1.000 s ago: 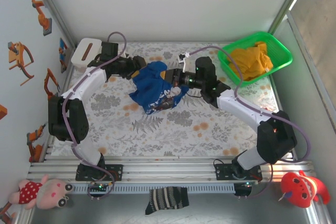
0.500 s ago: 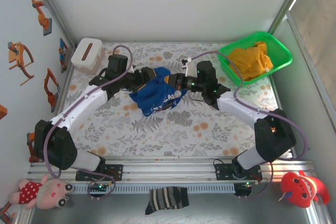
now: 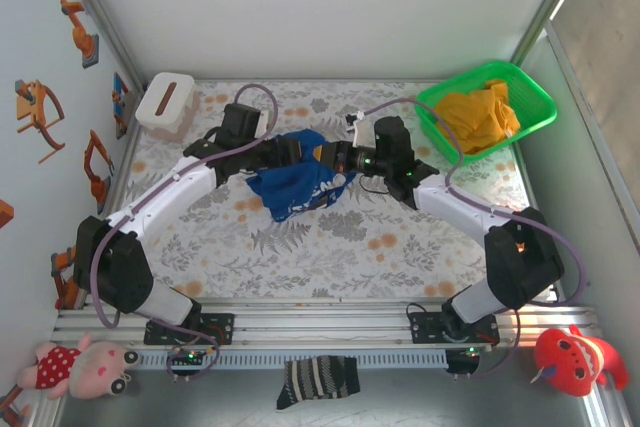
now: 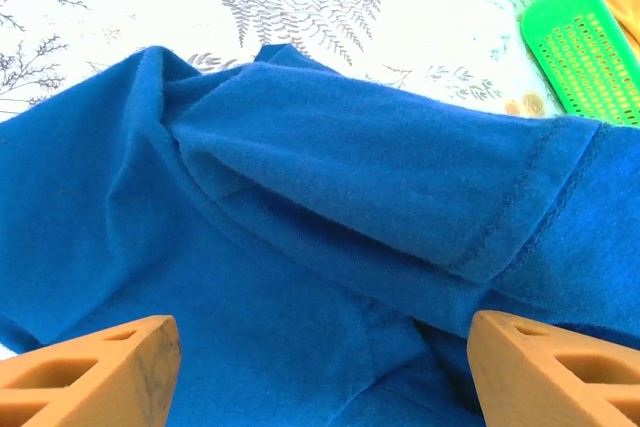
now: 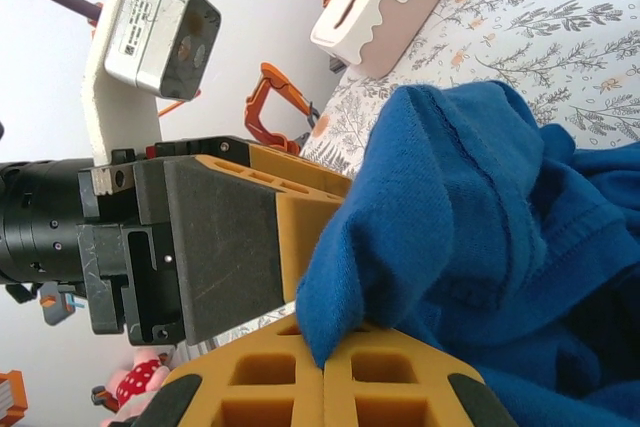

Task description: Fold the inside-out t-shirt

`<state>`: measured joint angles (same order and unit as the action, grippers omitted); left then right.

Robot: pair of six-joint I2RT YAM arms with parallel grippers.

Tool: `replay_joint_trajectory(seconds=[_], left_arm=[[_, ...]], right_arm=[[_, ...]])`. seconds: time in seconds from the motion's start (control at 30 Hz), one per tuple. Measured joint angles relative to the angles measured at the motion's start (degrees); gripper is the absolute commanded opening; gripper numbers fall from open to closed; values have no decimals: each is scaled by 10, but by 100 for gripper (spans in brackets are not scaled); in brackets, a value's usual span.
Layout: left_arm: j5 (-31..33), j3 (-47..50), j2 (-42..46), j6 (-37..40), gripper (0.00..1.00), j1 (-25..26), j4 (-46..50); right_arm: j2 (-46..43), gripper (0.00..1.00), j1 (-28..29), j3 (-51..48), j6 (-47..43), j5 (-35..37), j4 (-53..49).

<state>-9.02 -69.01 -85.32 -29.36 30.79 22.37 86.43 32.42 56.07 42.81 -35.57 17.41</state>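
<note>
Near rail: striped sock [image 3: 317,380], no part of my job. Mid-desk [image 3: 400,257]: the inside-out t-shirt [image 3: 295,185], royal blue, bunched in a heap between my two arms, nowhere near flat. Step in hand, as I judge it: opening the bundle out ahead of any fold. Next I need a second hold on a hem or sleeve edge, then a pull apart. Right claw [image 5: 322,362]: clenched on a fold of the blue cloth. Left claw [image 3: 289,150]: spread wide, cloth just ahead of its fingertips [image 4: 110,367], gripping nothing. Far right: green basket [image 3: 528,87] holding a yellow-orange garment [image 3: 480,115]. Far left: white tissue box [image 3: 165,102].
</note>
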Motion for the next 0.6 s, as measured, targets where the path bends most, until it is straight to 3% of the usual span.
replay_joint_trajectory(seconds=[0.27, 0.37, 0.43, 0.6], left_arm=[[-34, 1, -54, -78, 75, 31, -6], [-41, 10, -85, -110, 71, 41, -11], [-40, 19, -103, -128, 61, 43, -12], [-34, 24, -136, -148, 10, 36, -25]], right_arm=[[0, 0, -1, 0, 0, 5, -2], [0, 0, -2, -1, 0, 10, -6], [-3, 0, -3, -7, 0, 17, -6], [-31, 0, -7, -47, 3, 32, -4]])
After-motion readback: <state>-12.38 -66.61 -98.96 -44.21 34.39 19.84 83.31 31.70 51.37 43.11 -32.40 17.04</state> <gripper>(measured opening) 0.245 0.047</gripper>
